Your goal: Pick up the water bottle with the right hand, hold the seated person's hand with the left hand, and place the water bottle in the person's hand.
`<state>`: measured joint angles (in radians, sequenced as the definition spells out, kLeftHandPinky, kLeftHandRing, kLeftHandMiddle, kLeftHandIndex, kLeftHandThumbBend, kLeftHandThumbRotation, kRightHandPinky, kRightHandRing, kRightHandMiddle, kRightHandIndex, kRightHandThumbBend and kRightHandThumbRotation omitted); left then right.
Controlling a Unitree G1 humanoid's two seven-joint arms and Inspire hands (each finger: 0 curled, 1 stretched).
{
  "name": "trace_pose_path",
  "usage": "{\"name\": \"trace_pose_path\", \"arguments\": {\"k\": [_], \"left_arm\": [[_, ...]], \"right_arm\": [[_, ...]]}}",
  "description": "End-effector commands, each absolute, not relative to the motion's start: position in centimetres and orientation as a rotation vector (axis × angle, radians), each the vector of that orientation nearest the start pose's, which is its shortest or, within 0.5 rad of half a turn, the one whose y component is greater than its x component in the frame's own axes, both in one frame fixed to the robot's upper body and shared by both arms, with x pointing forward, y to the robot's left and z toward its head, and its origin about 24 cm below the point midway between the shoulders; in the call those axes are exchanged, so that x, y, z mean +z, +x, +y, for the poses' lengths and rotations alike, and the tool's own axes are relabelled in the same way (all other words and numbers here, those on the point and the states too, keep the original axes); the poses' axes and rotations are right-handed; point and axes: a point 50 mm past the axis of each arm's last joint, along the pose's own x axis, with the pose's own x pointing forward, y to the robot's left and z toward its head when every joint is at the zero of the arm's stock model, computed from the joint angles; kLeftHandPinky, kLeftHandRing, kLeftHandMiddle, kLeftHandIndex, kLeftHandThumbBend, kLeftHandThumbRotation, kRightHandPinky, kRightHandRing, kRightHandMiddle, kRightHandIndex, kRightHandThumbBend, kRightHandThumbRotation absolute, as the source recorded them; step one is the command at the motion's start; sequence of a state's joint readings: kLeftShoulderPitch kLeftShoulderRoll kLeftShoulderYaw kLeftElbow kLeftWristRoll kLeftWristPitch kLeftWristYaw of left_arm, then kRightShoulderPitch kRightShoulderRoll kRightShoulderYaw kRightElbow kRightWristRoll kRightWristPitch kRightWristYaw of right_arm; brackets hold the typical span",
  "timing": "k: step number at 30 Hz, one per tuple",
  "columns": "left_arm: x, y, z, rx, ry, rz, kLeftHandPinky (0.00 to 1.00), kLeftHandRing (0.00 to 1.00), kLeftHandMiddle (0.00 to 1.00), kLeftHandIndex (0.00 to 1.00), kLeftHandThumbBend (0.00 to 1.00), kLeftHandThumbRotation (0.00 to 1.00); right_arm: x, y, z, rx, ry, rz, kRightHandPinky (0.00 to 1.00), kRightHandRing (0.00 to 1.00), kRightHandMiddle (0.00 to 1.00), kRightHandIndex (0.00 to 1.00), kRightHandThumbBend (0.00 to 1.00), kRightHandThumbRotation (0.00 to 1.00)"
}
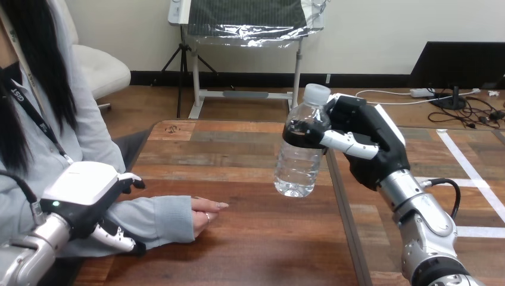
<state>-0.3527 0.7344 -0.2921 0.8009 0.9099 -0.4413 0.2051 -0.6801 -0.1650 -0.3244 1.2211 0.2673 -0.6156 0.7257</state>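
Clear plastic, white cap (pixel 317 93): the water bottle (pixel 298 161) is in my right hand (pixel 372 146), lifted off the wooden table (pixel 250 256). My landmark is the person's hand (pixel 205 213).

- Bottle: up and to the right of the person's hand, well apart from it. Base hangs in the air above the table top. It tilts a little, with the cap leaning away from the person's hand and the base nearer to it. I cannot tell whether there is water inside.
- Right hand: clamped on the bottle's upper half, just under the cap. The fingers (pixel 348 143) wrap across the side facing me; the palm sits on the side of the bottle away from the person's hand. The lower half of the bottle is bare. My silver forearm runs down and away to the right.
- Person's hand: lies low on the table, fingers loosely curled and pointing toward the bottle's side. Nothing is in it.
- Left hand (pixel 83 190): to the left of the person's hand, on the grey sleeve (pixel 164 217) of the same arm, back from the wrist. White shell on top. My thumb (pixel 116 238) lies along the near side of the forearm and a fingertip hooks over the far side, so the hand is closed round the forearm, not round the person's hand itself.
- Between my two hands: the person's hand and bare table.
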Motion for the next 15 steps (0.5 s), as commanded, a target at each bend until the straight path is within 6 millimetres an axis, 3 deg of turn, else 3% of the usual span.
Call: {"name": "trace_pose_path", "arguments": {"k": [1, 15], "left_arm": [[2.72, 29.65, 28.47, -0.355, 1.625, 0.023, 0.64, 0.65, 0.7, 0.75, 1.0, 0.43], [1.84, 29.8, 28.06, -0.377, 1.632, 0.055, 0.6, 0.61, 0.65, 0.69, 1.0, 0.37]], "right_arm": [[6.83, 34.9, -19.52, 0.382, 0.179, -0.301, 0.11, 0.13, 0.24, 0.3, 0.53, 0.0], [6.8, 34.58, -19.92, 0.38, 0.169, -0.318, 0.1, 0.14, 0.24, 0.29, 0.54, 0.0]]}}
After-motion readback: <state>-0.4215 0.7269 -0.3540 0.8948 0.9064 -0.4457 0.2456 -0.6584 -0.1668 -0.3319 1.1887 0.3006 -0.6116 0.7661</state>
